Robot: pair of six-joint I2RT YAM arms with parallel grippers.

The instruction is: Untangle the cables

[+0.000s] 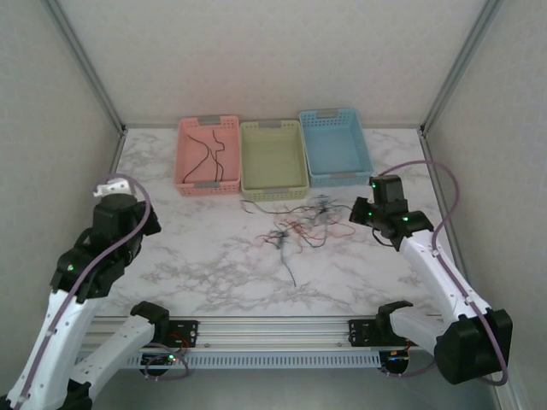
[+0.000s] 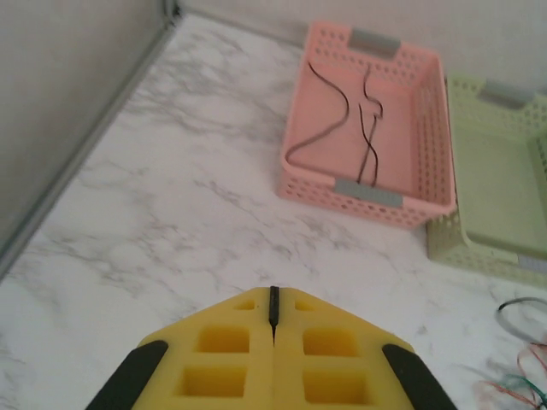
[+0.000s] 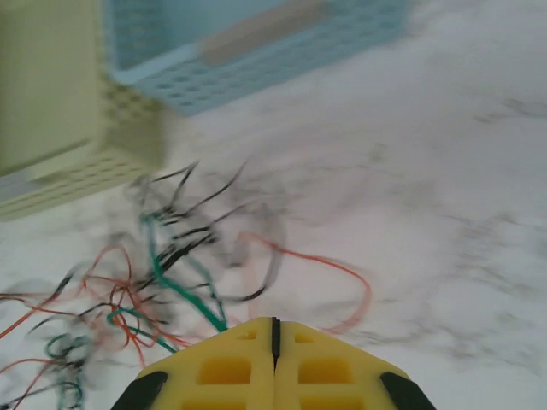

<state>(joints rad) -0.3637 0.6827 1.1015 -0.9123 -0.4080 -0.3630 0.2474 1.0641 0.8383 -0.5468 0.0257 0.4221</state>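
Cables (image 3: 171,273), a messy tangle of thin black, green and orange-red wires, lie on the white marble table (image 3: 444,213) right in front of the right gripper (image 3: 273,337). Its yellow tips are pressed together, and one green strand reaches them. Left gripper (image 2: 273,312), closed too, hangs well away, nearer the pink plastic basket (image 2: 410,209).

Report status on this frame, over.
Left end effector shut, facing pink basket. Right end effector shut above cable tangle. Black cables already in pink basket. No obstruction seen.
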